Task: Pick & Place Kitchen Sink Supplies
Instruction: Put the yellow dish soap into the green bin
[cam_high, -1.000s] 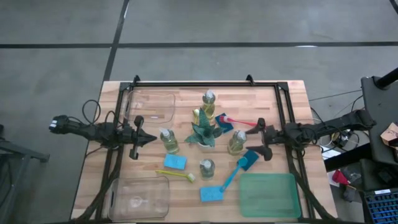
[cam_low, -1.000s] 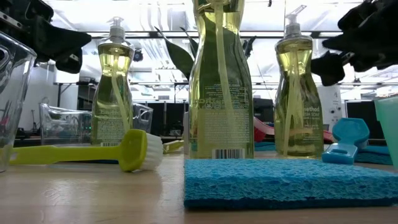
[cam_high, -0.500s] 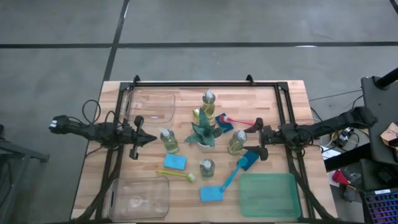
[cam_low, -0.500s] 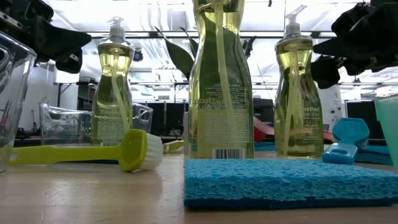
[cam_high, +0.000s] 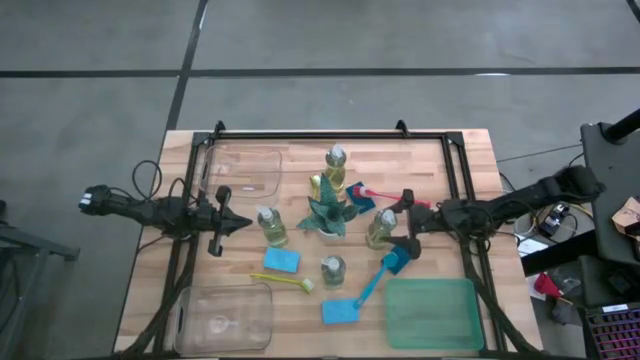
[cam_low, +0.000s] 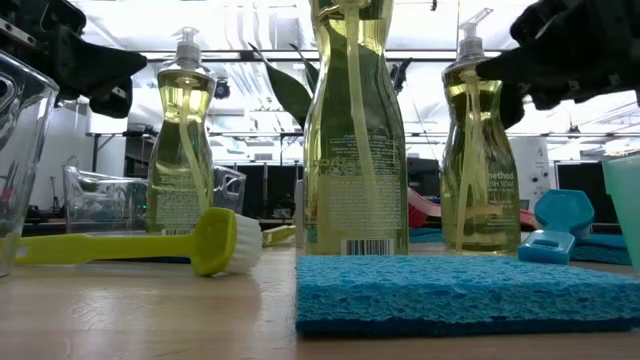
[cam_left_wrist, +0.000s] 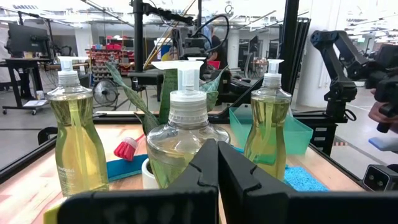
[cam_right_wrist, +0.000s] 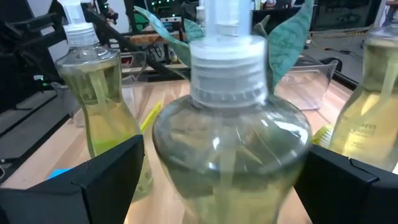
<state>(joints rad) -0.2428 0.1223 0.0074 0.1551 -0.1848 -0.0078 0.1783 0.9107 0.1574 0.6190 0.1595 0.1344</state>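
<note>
Several clear pump bottles of yellow-green liquid stand around a spiky green plant (cam_high: 328, 213). My right gripper (cam_high: 404, 222) is open and level, and comes from the table's right at the bottle (cam_high: 381, 228) right of the plant. That bottle (cam_right_wrist: 230, 124) fills the right wrist view, with one finger (cam_right_wrist: 93, 180) on either side of it; I see no touch. My left gripper (cam_high: 240, 224) hovers shut left of another bottle (cam_high: 270, 226). Blue sponges (cam_high: 282, 261) (cam_high: 340, 312) lie flat near the front. A yellow-green brush (cam_high: 285, 282), a blue brush (cam_high: 383, 272) and a red-pink brush (cam_high: 385, 195) lie on the table.
A clear bin (cam_high: 240, 170) stands at the far left, another (cam_high: 222, 318) at the near left. A green tray (cam_high: 435, 313) sits at the near right. A black frame (cam_high: 330, 135) runs along the far and side edges.
My right gripper has gone toward the table's left edge, up to the bottle right of the plant, and its fingers now flank that bottle. Nothing on the table has shifted.
</note>
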